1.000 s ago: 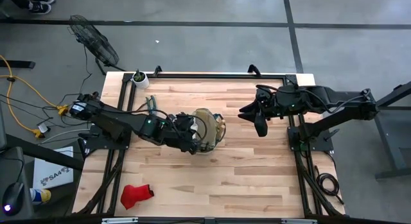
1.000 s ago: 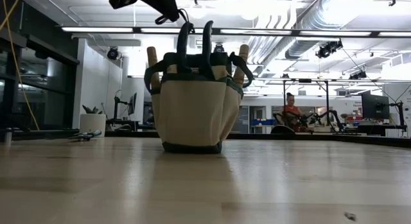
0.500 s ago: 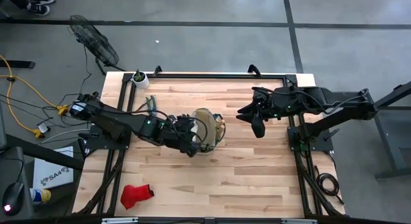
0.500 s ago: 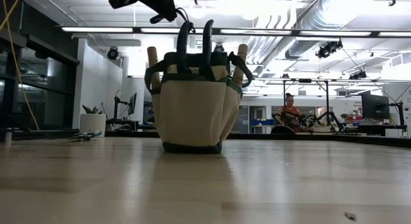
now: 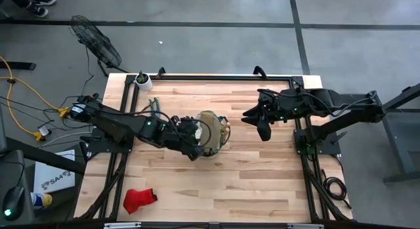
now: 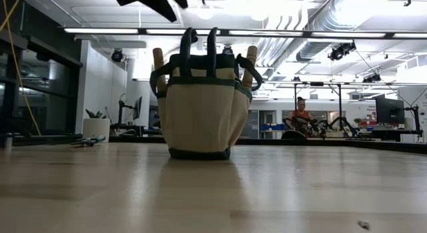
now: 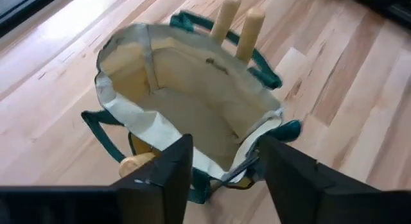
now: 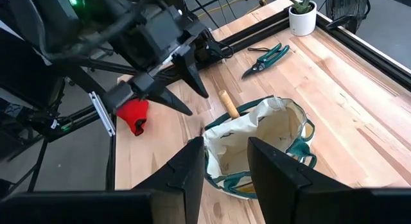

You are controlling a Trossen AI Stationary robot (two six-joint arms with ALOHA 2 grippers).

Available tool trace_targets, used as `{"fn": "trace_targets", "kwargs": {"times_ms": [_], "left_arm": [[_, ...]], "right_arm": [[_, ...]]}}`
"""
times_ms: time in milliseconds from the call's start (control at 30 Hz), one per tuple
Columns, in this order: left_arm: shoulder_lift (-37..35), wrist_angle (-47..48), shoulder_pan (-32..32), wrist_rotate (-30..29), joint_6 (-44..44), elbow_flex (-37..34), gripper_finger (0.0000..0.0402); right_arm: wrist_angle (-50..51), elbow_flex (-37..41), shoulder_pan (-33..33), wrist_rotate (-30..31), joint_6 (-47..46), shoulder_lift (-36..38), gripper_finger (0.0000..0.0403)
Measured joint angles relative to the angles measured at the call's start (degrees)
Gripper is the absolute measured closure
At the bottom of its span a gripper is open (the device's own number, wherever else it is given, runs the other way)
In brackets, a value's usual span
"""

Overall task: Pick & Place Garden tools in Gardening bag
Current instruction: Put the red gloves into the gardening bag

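We see the left arm stretched from the table's left edge toward the middle, its left gripper (image 8: 168,83) hanging just above the gardening bag (image 5: 211,133) with the fingers (image 7: 168,167) spread apart and nothing between them. The right arm is folded back at the right side, its right gripper (image 5: 262,128) well apart from the bag, fingers partly apart and holding nothing.

The one bag stands upright near the table's centre. We count three wooden handles (image 7: 226,17) sticking out of its outer pockets. One pair of pruning shears (image 8: 266,58) lies on the wood near the small white pot (image 8: 302,18). One red glove (image 5: 138,199) lies near the front left corner.
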State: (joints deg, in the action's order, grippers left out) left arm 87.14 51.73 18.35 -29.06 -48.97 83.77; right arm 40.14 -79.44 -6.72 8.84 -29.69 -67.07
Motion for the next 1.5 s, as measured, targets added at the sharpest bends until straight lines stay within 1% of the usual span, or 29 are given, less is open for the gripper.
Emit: {"fn": "trace_targets", "kwargs": {"times_ms": [200, 300, 433, 533, 733, 833, 1033, 1233, 1367, 1500], "left_arm": [[-2.4, 0.1, -0.1, -0.6, 4.2, 0.0, 0.0189], [-3.8, 1.1, -0.5, -1.8, 4.1, 0.0, 0.0184], [-6.4, 3.8, -0.8, -1.6, 4.1, 0.0, 0.0183], [-8.0, 8.8, -0.7, 0.6, 4.2, 0.0, 0.0183], [-8.4, 17.6, 1.0, 10.1, 3.7, 0.0, 0.0183], [-8.4, 17.2, 3.0, 13.6, 3.5, -1.1, 0.0183], [-8.3, 17.4, 9.2, 17.0, -1.8, -4.8, 0.0183], [-8.3, 16.2, 17.1, 19.3, -10.1, -9.2, 0.0183], [-8.3, 14.7, 23.5, 19.9, -15.9, -12.7, 0.0183], [-8.3, 10.1, 29.6, 22.3, -22.3, -16.9, 0.0183]], "right_arm": [[0.0, 0.0, 0.0, 0.0, 0.4, 0.0, 0.0292], [0.0, 0.0, 0.0, 0.0, 0.6, 0.0, 0.0292], [0.0, 0.0, 0.0, 0.0, 0.6, 0.0, 0.0292], [0.0, 0.0, 0.0, 0.0, 0.7, 0.0, 0.0292], [0.0, 0.0, 0.0, 0.0, 1.1, 0.0, 0.0292], [0.0, 0.0, 0.0, 0.0, 1.1, 0.0, 0.0292], [0.0, 0.0, 0.0, 0.0, 1.1, 0.0, 0.0292], [0.0, 0.0, 0.0, 0.0, 1.1, 0.0, 0.0292], [0.0, 0.0, 0.0, 0.0, 1.1, 0.0, 0.0292], [0.0, 0.0, 0.0, 0.0, 1.1, 0.0, 0.0292]]}}
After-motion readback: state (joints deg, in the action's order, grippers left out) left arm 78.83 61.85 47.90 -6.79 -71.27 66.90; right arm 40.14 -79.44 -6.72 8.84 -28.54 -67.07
